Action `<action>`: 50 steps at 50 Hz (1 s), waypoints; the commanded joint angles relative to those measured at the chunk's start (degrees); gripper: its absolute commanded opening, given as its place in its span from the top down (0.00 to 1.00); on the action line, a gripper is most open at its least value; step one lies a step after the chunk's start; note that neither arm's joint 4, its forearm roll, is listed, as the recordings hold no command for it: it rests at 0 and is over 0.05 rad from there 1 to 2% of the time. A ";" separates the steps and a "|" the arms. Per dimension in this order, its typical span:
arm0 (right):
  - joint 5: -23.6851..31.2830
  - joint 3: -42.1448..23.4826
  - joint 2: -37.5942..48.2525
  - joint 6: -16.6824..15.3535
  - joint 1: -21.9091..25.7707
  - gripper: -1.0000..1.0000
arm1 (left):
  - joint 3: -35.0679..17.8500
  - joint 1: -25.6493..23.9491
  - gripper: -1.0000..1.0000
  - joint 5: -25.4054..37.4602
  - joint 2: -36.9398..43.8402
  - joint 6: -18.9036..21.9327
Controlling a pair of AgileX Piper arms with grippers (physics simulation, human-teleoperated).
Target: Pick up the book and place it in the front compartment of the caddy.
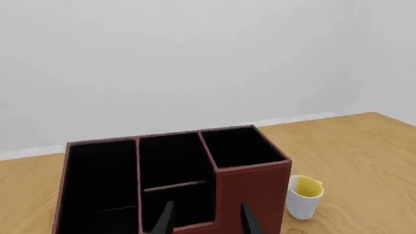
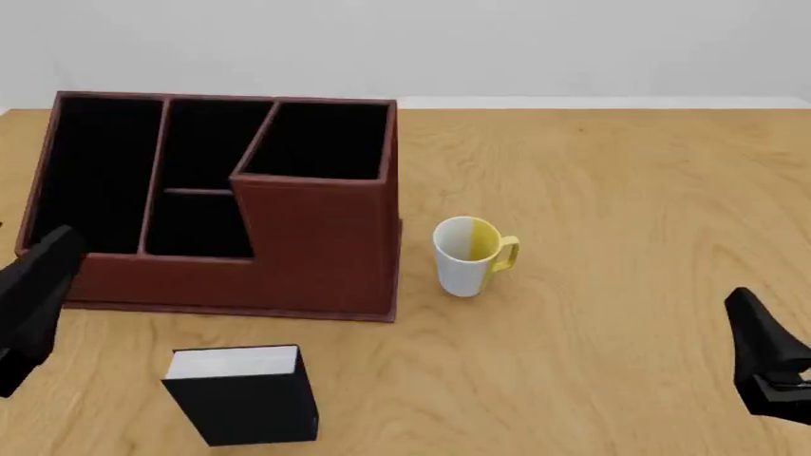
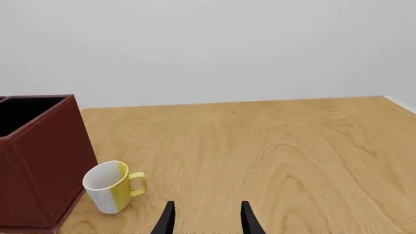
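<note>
The small thick black hardback book with white page edges stands upright on the wooden worktop, free of both arms, so nothing has been grasped. It sits just to the right of the left pincer and slightly nearer the camera, between that pincer and the distant right pincer; the left one looks better placed to take it.

In the left wrist view the left pincer has its two dark fingertips spread apart with nothing between them, aimed at the large reddish-brown leather-look caddy ahead of it. The right pincer is likewise spread and empty, pointing over bare wood with the white-and-yellow mug ahead and off to one side.

The caddy's black-lined compartments all appear empty, though their floors are dark. The low front compartment, behind the stepped wall, lies just beyond the book, a short lift away. The mug's interior shows nothing visible inside.
</note>
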 commanded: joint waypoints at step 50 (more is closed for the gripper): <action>-8.90 0.03 13.49 1.68 1.95 0.00 | -38.41 -53.62 0.00 69.85 36.55 6.58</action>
